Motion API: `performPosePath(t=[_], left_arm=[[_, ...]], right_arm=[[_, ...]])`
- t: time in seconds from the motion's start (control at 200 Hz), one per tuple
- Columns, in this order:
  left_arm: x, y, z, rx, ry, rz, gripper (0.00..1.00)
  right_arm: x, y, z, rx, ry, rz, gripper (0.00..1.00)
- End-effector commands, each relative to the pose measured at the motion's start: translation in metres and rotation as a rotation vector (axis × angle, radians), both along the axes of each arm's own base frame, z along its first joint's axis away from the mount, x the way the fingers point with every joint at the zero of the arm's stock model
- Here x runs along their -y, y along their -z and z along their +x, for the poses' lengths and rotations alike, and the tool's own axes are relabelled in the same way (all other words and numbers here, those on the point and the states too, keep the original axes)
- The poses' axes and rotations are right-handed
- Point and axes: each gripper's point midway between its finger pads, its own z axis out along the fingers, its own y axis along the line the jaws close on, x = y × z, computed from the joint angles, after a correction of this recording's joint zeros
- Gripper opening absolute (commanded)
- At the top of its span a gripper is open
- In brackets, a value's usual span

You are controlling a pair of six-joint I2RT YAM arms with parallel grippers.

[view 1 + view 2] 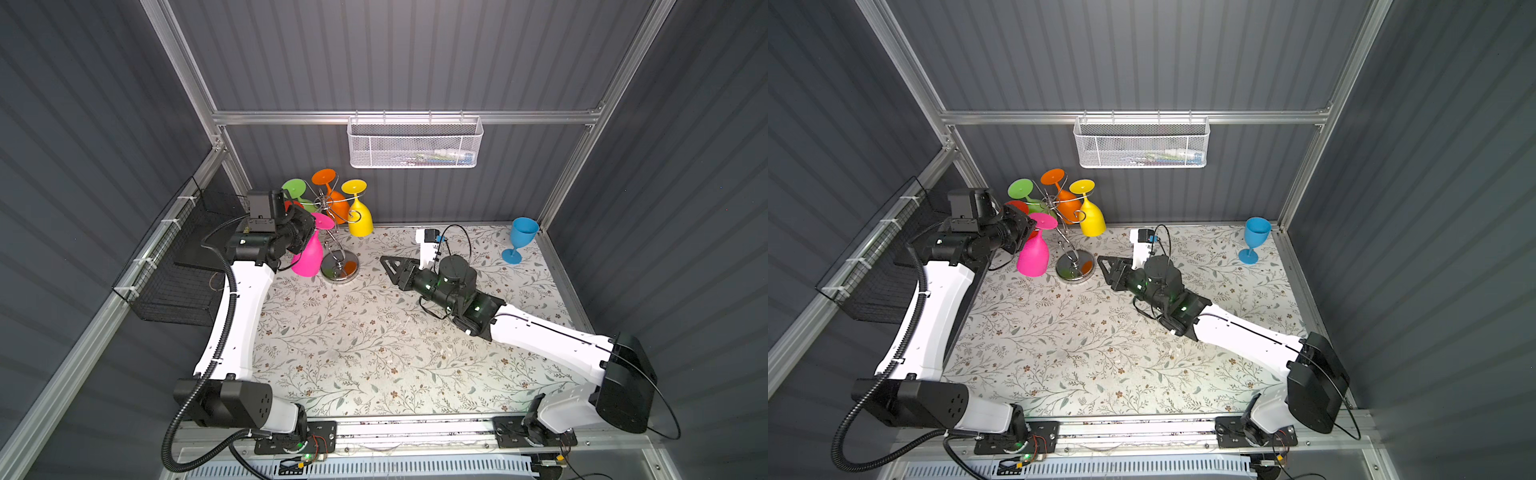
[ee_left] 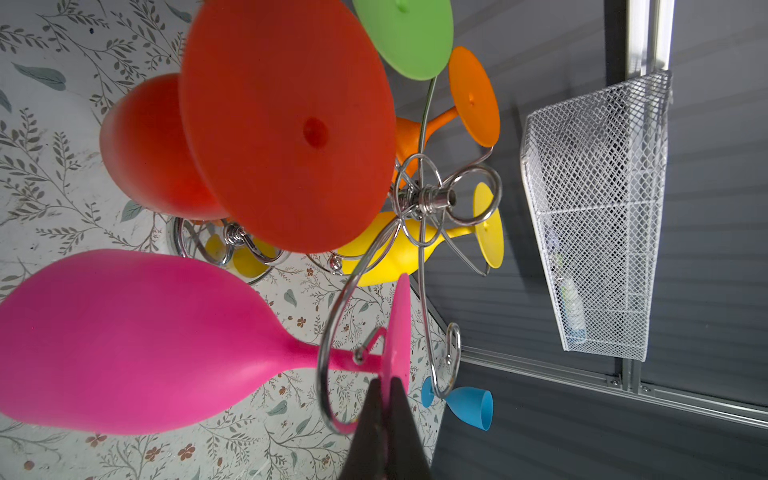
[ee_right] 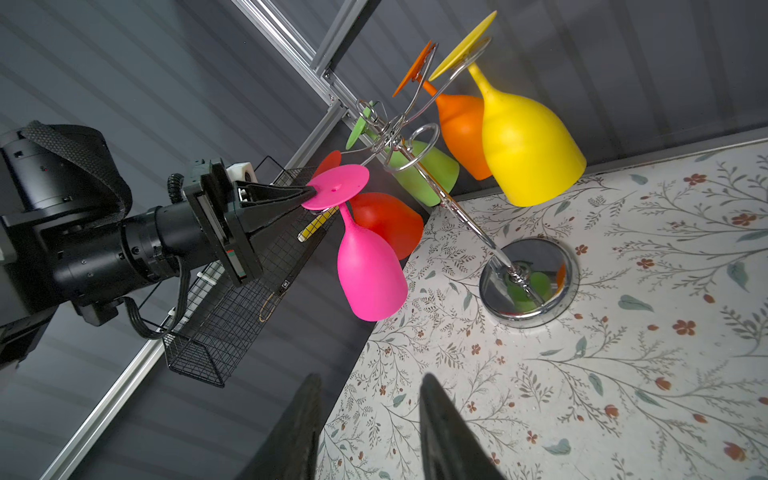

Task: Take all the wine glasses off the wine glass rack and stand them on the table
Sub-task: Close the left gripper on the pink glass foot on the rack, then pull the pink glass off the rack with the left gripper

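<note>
Five wine glasses (pink [image 1: 308,257], red [image 3: 386,224], green [image 1: 296,188], orange [image 1: 337,203], yellow [image 1: 360,220]) hang upside down on one chrome wine glass rack [image 1: 340,268], back left on the table [image 1: 374,353]. One blue glass [image 1: 519,239] stands far right. Left gripper [image 3: 311,192] pinches the pink glass's foot; right gripper [image 3: 370,382] is partly open, empty.

You have a white metal mesh basket [image 1: 413,143] hanging on the aluminium rail [image 1: 291,117] across the back wall, as both top views show. Small items lie in it, too blurred to name. On the left wall, a black wire basket [image 1: 174,286] hangs along a sloping rail, held by white ties. A pale table cloth [image 1: 374,345] printed with leafy twigs and small brown flowers covers the table. Ribbed dark grey panels [image 1: 415,54] close in three sides.
</note>
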Motion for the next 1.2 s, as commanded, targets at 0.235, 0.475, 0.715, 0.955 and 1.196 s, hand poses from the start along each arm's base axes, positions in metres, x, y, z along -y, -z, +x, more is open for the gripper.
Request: performPosePath(t=[0.235, 0.475, 0.715, 0.955, 1.196], left_arm=[[-0.002, -0.018, -0.019, 0.059, -0.005, -0.041, 0.0], [-0.014, -0.021, -0.026, 0.067, -0.049, -0.025, 0.0], [-0.028, -0.024, -0.023, 0.092, -0.094, -0.043, 0.0], [-0.034, -0.028, -0.014, 0.116, -0.117, -0.054, 0.0], [-0.04, -0.037, -0.001, 0.17, -0.154, -0.057, 0.0]], right_arm=[[0.005, -0.012, -0.007, 0.046, 0.014, 0.008, 0.41], [0.004, -0.012, -0.009, 0.05, 0.014, -0.001, 0.4], [0.005, -0.012, -0.01, 0.057, 0.019, -0.008, 0.4], [0.007, -0.013, -0.009, 0.066, 0.029, -0.014, 0.4], [0.009, -0.013, -0.009, 0.076, 0.037, -0.022, 0.4]])
